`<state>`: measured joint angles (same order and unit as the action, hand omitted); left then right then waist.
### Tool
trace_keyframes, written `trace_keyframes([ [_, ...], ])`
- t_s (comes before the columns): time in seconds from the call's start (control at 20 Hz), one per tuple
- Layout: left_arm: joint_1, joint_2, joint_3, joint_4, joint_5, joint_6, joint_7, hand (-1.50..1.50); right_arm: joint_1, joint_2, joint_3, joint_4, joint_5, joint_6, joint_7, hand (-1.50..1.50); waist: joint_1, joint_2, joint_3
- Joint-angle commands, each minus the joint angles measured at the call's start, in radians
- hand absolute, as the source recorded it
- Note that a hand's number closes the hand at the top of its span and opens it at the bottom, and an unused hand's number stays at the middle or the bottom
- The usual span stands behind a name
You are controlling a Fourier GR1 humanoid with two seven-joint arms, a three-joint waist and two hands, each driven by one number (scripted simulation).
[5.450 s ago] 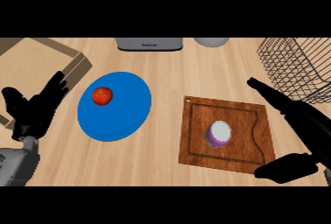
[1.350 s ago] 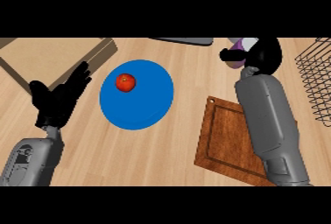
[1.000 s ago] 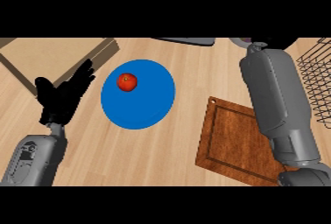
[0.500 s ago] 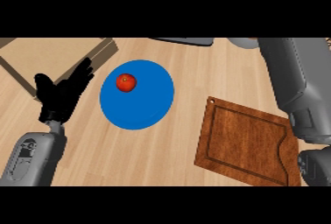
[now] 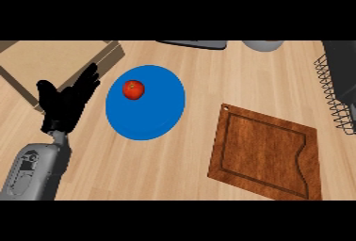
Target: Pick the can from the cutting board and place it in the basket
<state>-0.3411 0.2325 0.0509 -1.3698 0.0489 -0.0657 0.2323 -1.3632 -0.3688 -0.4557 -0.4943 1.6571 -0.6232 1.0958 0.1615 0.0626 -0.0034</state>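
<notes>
Left hand (image 5: 64,106): near left, black, fingers straight and spread, resting beside the plate. Can: not visible in this view, so its place relative to either hand cannot be told; right hand also out of view. Cutting board (image 5: 268,150): near right, dark wood, rectangular, grooved border, flat on the pale wooden table (image 5: 153,169). Plate (image 5: 149,120): blue, round, middle left, carrying one red fruit (image 5: 133,89). Basket (image 5: 337,106): black wire, far right edge, contents hidden. Cardboard box (image 5: 49,61): far left.

A kitchen, by its wooden counter (image 5: 208,66), cutting board (image 5: 268,151), wire basket (image 5: 334,101) and tomato (image 5: 133,89) on a blue plate (image 5: 149,120).
</notes>
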Motion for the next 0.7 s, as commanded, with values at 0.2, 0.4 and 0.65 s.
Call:
trace_keyframes([
  [0.2, -0.009, -0.003, 0.012, 0.004, 0.002, 0.014, 0.014, 0.00, -0.023, -0.079, -0.019, 0.091, 0.153, 0.011, 0.244, 1.50, -0.019, -0.002, 0.000],
  [0.4, 0.016, 0.029, 0.037, 0.014, 0.021, -0.017, -0.007, 0.00, -0.013, -0.109, -0.051, 0.105, 0.182, 0.007, 0.271, 1.50, -0.027, -0.010, 0.001],
  [0.65, 0.009, 0.027, 0.034, -0.013, 0.012, 0.001, 0.019, 0.00, 0.019, -0.109, -0.095, 0.129, 0.197, -0.027, 0.268, 1.50, -0.039, -0.016, 0.004],
])
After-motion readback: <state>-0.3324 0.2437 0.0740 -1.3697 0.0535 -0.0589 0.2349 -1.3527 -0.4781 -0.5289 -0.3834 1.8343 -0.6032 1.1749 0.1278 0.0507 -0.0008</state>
